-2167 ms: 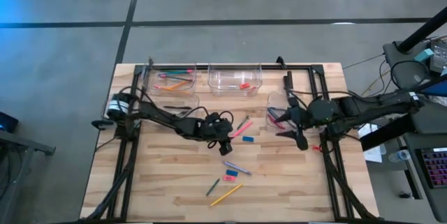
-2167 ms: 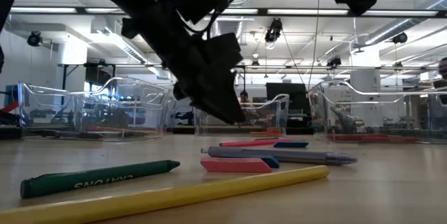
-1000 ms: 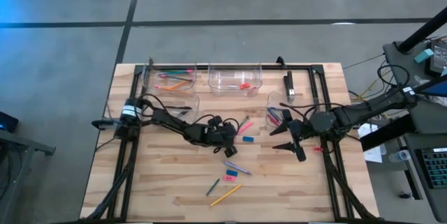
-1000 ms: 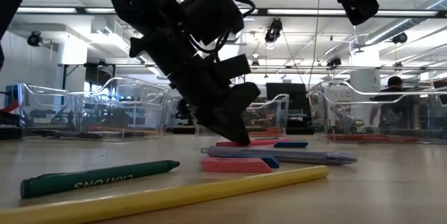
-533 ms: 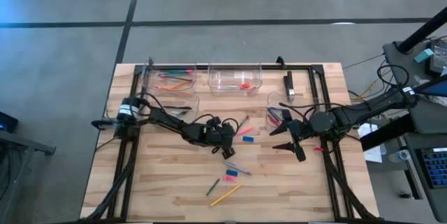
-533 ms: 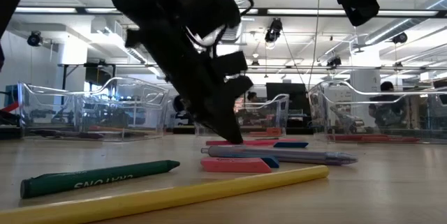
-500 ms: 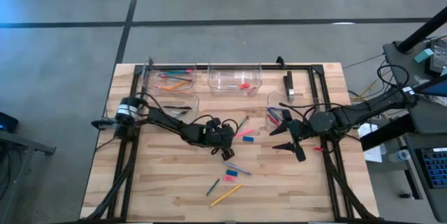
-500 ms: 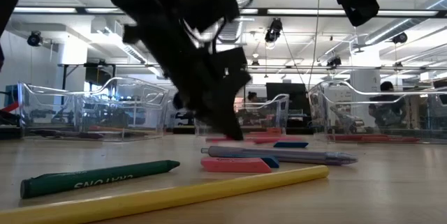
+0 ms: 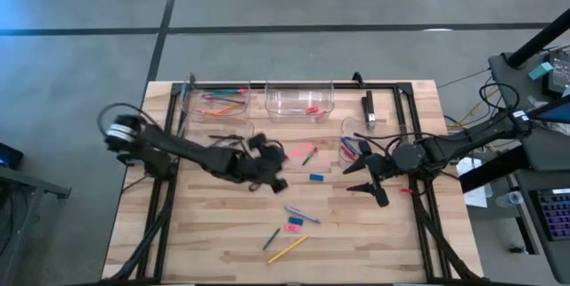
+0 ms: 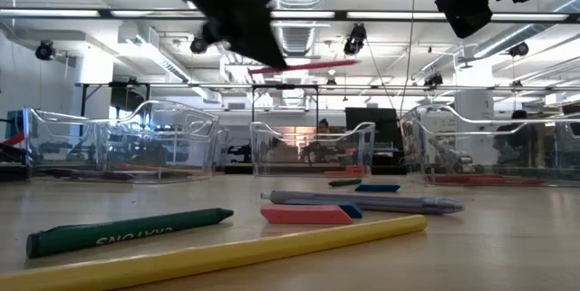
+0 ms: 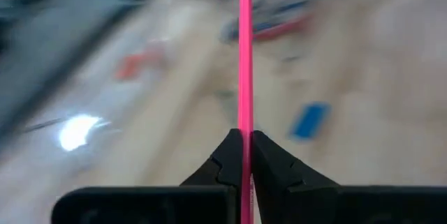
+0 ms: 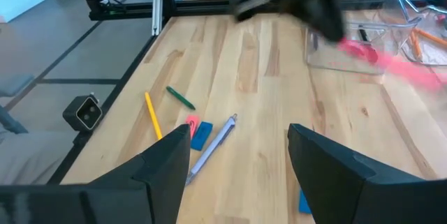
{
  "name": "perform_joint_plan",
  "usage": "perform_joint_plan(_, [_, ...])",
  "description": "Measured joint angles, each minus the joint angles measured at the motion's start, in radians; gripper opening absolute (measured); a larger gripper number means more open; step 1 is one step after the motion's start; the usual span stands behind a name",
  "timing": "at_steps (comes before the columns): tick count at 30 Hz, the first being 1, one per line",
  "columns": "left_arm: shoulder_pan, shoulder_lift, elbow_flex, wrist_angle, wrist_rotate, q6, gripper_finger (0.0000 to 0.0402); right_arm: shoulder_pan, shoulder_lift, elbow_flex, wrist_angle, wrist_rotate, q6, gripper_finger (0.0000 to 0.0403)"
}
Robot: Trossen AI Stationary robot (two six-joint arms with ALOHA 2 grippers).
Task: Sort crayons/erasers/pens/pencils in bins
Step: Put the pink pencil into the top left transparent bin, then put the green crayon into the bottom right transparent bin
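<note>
Lifted off table: left gripper (image 11: 246,155) clamps seemingly pink pencil (image 11: 245,56).

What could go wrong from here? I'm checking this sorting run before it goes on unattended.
The left gripper pinches the pink pencil near one end, so its long free length could swing or slip out on the way. The pencil bin sits against the black frame rail; the pencil might clip the rim. The right gripper waits open by the crayon bin, clear of this path.
</note>
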Motion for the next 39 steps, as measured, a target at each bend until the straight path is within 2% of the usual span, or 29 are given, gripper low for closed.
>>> perform_joint_plan(2, [0.015, -0.064, -0.014, -0.114, -0.072, -0.013, 0.0001, 0.0, 0.004, 0.0, 0.003, 0.0, 0.003, 0.0228])
perform_joint_plan(5, [0.065, -0.165, -0.037, -0.308, -0.126, -0.074, 0.0, 0.0, 0.012, -0.002, 0.003, 0.0, 0.004, 0.0228])
perform_joint_plan(8, [0.153, -0.254, -0.054, -0.509, -0.167, -0.104, 0.0, 0.0, 0.013, -0.003, 0.003, 0.0, 0.003, 0.0228])
perform_joint_plan(10, [0.228, -0.297, -0.075, -0.594, -0.17, -0.069, 0.0, 0.0, 0.016, -0.003, 0.008, 0.001, -0.001, 0.0228])
perform_joint_plan(15, [0.447, -0.354, -0.137, -0.614, -0.144, 0.103, 0.0, 0.0, 0.02, -0.003, 0.009, 0.03, -0.005, 0.0228])
perform_joint_plan(19, [0.564, -0.354, -0.164, -0.615, -0.134, 0.183, 0.0002, 0.0, 0.023, -0.005, 0.009, 0.034, -0.004, 0.0228])
perform_joint_plan(21, [0.599, -0.351, -0.174, -0.616, -0.123, 0.232, 0.0016, 0.0, 0.024, -0.007, 0.007, 0.034, -0.005, 0.0228])
perform_joint_plan(24, [0.631, -0.351, -0.176, -0.628, -0.113, 0.268, 0.0058, 0.0, 0.025, -0.009, 0.009, 0.035, -0.004, 0.0228])
perform_joint_plan(28, [0.644, -0.354, -0.174, -0.635, -0.141, 0.282, 0.0132, 0.0, 0.025, -0.012, 0.009, 0.035, 0.003, 0.0228])
perform_joint_plan(30, [0.637, -0.354, -0.142, -0.686, -0.136, 0.207, 0.0167, 0.0, 0.025, -0.013, 0.008, 0.035, 0.007, 0.0228])
perform_joint_plan(32, [0.606, -0.354, -0.084, -0.724, -0.085, 0.106, 0.0194, 0.0, 0.025, -0.013, 0.005, 0.035, 0.009, 0.0228])
perform_joint_plan(35, [0.502, -0.366, -0.041, -0.659, 0.017, 0.047, 0.0212, 0.0, 0.025, -0.016, -0.001, 0.035, 0.004, 0.0228])
perform_joint_plan(39, [0.273, -0.371, -0.054, -0.363, 0.039, 0.051, 0.0215, 0.0, 0.025, -0.024, 0.0, 0.035, 0.014, 0.0228])
